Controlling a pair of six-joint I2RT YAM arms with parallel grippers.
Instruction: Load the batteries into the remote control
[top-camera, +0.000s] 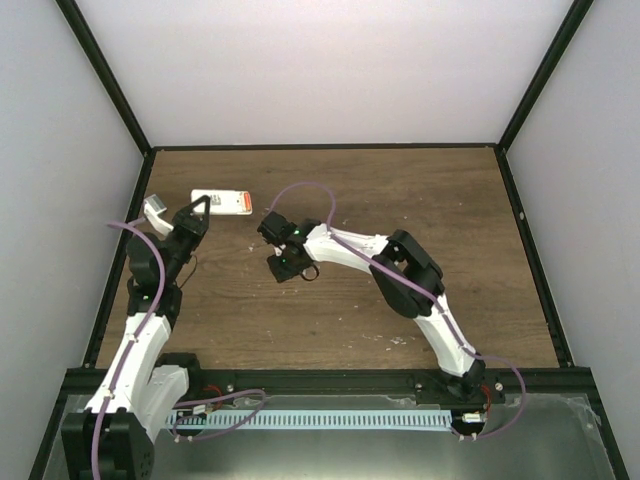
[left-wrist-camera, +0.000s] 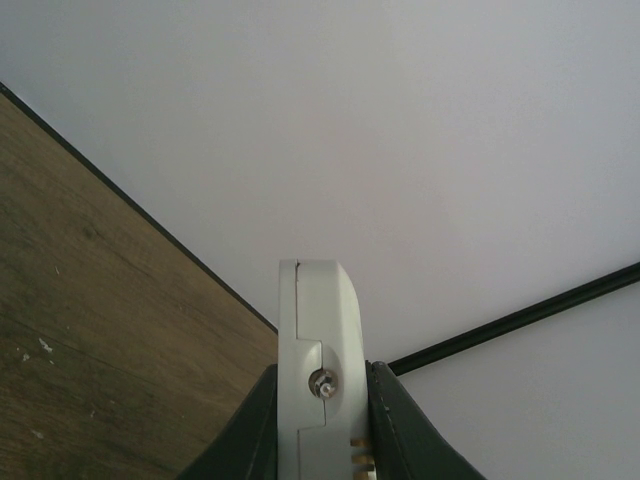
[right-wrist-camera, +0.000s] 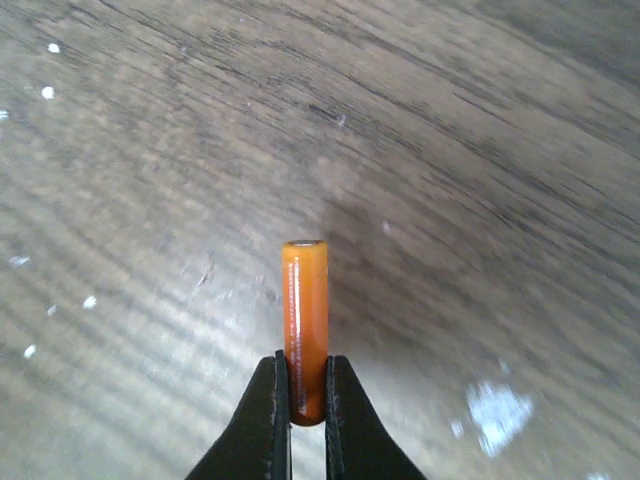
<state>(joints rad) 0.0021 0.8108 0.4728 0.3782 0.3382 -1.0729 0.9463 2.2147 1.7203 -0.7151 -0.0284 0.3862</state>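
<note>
Right gripper (right-wrist-camera: 305, 358): clenched on the near end of one battery (right-wrist-camera: 305, 320); the orange-red cylinder sticks out past the tips, metal cap at its far end
Battery vs table (right-wrist-camera: 480, 150): over bare wood grain, shadow to its right; cannot tell whether it touches the wood
Left gripper (left-wrist-camera: 322, 368): grasping the remote control (left-wrist-camera: 318, 320), seen edge-on with a finger pressed against each side; seam, small screw and brass-coloured contacts show on the edge
Behind the remote control, left wrist view: pale wall (left-wrist-camera: 420, 140), strip of table at left
Remote control (top-camera: 155, 211), top view: raised over the far-left part of the table, its length running left to right
Top view only: flat white face of the remote control held in the left gripper, printed marks, orange-red patch at its right end; cannot tell whether that patch is the second battery
Top view lacks: the held battery, too small to make out under the right wrist, near side of the remote control
All views: white specks (right-wrist-camera: 47, 92) scattered on the wood
</note>
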